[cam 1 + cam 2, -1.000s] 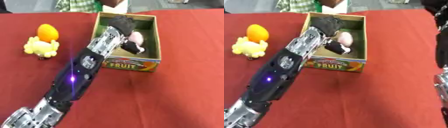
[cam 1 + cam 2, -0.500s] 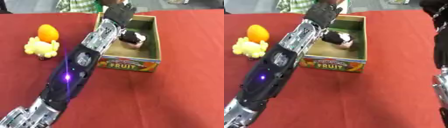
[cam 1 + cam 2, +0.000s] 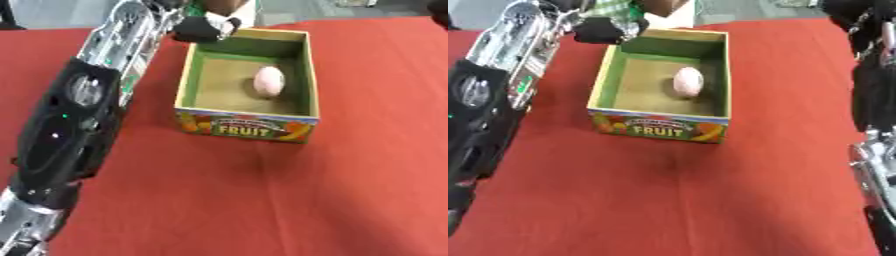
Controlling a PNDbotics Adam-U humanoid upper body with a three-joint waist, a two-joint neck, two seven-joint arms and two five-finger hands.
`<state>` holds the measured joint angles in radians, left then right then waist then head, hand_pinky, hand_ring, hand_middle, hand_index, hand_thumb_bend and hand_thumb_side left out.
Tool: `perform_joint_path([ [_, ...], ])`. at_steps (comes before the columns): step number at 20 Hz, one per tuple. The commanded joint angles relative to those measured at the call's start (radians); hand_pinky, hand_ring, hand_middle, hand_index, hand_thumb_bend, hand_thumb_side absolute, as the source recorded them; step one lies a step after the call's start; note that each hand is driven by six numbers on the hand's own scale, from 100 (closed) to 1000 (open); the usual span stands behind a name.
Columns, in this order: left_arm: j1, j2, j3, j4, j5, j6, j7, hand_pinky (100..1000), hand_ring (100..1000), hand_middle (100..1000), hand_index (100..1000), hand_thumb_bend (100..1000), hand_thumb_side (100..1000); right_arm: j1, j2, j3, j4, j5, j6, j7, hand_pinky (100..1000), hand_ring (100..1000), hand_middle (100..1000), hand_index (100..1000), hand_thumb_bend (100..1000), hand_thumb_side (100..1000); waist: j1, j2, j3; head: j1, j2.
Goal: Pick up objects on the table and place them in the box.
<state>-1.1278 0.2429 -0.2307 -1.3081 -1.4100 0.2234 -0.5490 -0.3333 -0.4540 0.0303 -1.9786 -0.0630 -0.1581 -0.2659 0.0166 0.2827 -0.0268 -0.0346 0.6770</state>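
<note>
The cardboard fruit box (image 3: 247, 125) stands in the middle of the red table, open at the top. A pale pink egg-shaped thing (image 3: 269, 81) lies alone on its floor. My left arm (image 3: 79, 110) runs up the left side. My left hand (image 3: 198, 30) hovers just outside the box's far left corner, fingers relaxed and holding nothing. Part of my right arm and right hand (image 3: 875, 165) shows blurred along the right edge of the right eye view, away from the box.
Red cloth (image 3: 262, 200) covers the table in front of and to the right of the box. My left arm hides the table to the left of the box. Checked cloth shows beyond the far edge behind the box.
My left hand has pulled up and left out of the box, leaving the pink egg-shaped thing inside. The arm now covers the yellow toy and the orange thing at the left.
</note>
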Motion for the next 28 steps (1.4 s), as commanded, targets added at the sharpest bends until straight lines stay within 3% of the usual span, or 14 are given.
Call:
perform_joint_path([
  [1, -0.015, 0.084, 0.033, -0.016, 0.043, 0.03, -0.033, 696, 863, 848, 996, 530, 1000, -0.005, -0.03, -0.014, -0.021, 0.009, -0.001, -0.007, 887, 797, 671, 814, 100, 1000, -0.003, -0.025, 0.001, -0.01, 0.003],
  [7, -0.008, 0.165, 0.059, 0.038, 0.095, 0.084, -0.048, 698, 869, 856, 1000, 494, 977, -0.002, -0.032, -0.015, -0.021, 0.012, 0.0, -0.011, 887, 797, 670, 814, 100, 1000, -0.004, -0.027, 0.006, -0.021, 0.002],
  [15, -0.001, 0.207, 0.101, 0.162, 0.135, 0.134, -0.031, 714, 881, 865, 1000, 412, 886, 0.003, -0.032, -0.016, -0.021, 0.016, 0.001, -0.013, 887, 797, 669, 814, 100, 1000, -0.003, -0.025, 0.006, -0.027, 0.0],
  [17, 0.003, 0.209, 0.111, 0.191, 0.156, 0.144, -0.029, 715, 878, 866, 1000, 461, 898, 0.004, -0.032, -0.016, -0.021, 0.017, 0.002, -0.014, 888, 797, 669, 814, 100, 1000, -0.003, -0.024, 0.006, -0.027, 0.0],
  [19, 0.009, 0.206, 0.124, 0.226, 0.183, 0.151, -0.038, 718, 881, 886, 1000, 613, 912, 0.005, -0.03, -0.016, -0.021, 0.017, 0.002, -0.014, 888, 798, 669, 814, 100, 1000, -0.003, -0.023, 0.006, -0.027, -0.002],
  [21, 0.013, 0.208, 0.13, 0.252, 0.213, 0.151, -0.047, 724, 885, 886, 1000, 678, 919, 0.006, -0.028, -0.017, -0.021, 0.017, 0.003, -0.015, 889, 798, 669, 814, 100, 1000, -0.004, -0.022, 0.005, -0.028, -0.004],
  [28, 0.022, 0.215, 0.127, 0.315, 0.259, 0.161, -0.064, 715, 884, 866, 1000, 674, 883, 0.007, -0.023, -0.017, -0.021, 0.019, 0.009, -0.018, 889, 798, 667, 812, 100, 1000, -0.004, -0.019, 0.0, -0.025, -0.007],
])
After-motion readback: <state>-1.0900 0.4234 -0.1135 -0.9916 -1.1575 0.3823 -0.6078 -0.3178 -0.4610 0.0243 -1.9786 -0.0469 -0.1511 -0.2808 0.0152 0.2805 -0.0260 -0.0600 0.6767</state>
